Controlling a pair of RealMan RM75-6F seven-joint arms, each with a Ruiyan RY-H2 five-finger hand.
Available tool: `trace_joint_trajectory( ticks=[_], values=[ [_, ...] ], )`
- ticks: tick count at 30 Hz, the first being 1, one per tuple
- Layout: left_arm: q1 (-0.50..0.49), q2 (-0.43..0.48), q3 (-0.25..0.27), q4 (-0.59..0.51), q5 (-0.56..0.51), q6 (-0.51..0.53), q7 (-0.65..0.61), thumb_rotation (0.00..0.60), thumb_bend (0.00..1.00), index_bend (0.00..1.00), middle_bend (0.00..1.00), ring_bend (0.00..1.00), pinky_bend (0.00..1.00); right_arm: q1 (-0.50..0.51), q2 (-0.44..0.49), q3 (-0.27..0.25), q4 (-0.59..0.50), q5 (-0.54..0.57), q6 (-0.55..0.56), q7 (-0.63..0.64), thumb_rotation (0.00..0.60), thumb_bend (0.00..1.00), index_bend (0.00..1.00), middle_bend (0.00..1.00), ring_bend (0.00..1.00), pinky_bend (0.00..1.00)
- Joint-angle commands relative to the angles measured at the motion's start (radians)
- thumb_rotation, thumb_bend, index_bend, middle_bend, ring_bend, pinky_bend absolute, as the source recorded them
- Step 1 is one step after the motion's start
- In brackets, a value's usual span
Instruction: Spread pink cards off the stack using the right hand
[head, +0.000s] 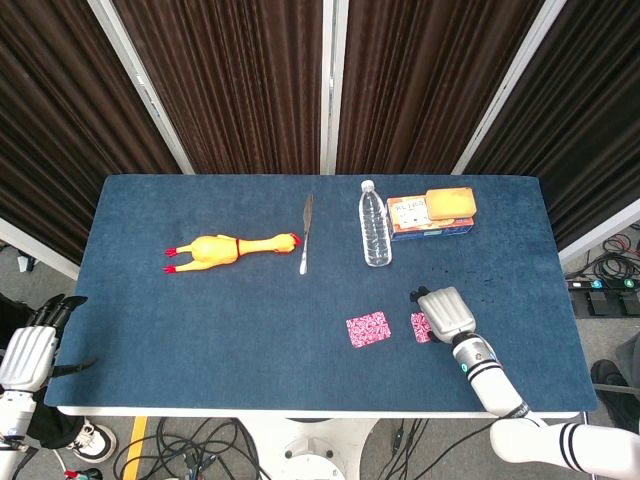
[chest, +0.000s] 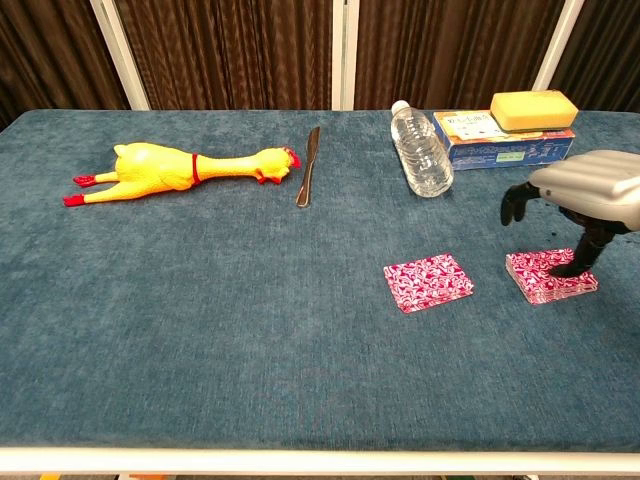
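On my table (head: 200, 320) I count one rubber chicken (head: 230, 247) at about ten o'clock, one table knife (head: 306, 234) near twelve, and one clear plastic water bottle (head: 374, 224) at one o'clock. Further toward two o'clock sits one blue box (head: 420, 220) with one yellow sponge (head: 450, 202) on top. Of pink cards, I see one small stack (chest: 427, 281) at five o'clock and one stack (chest: 545, 276) just beside it at four o'clock. Two hands are mine: my right hand (chest: 590, 195) and my left hand (head: 28, 350).
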Motion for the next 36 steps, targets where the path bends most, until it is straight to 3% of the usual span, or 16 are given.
trace_joint_trajectory(
  ticks=[1,14,36],
  values=[
    [0.0,0.001,0.002,-0.001,0.001,-0.002,0.0,0.6,0.03,0.16,0.16,0.06,0.18,-0.014,0.009,-0.01,0.021,-0.022,-0.01,0.023,0.6,0.09,0.28,0.26,0.83,0.91],
    [-0.003,0.004,0.011,-0.002,0.006,-0.013,-0.008,0.6,0.03,0.16,0.16,0.06,0.18,-0.043,0.0,-0.029,0.025,-0.021,0.007,-0.015,0.6,0.09,0.28,0.26,0.83,0.91],
    [0.001,0.002,0.008,0.01,0.002,-0.004,-0.018,0.6,0.03,0.16,0.16,0.06,0.18,-0.044,-0.054,-0.009,0.093,-0.01,-0.034,-0.01,0.6,0.09,0.28,0.26,0.83,0.91]
  ],
)
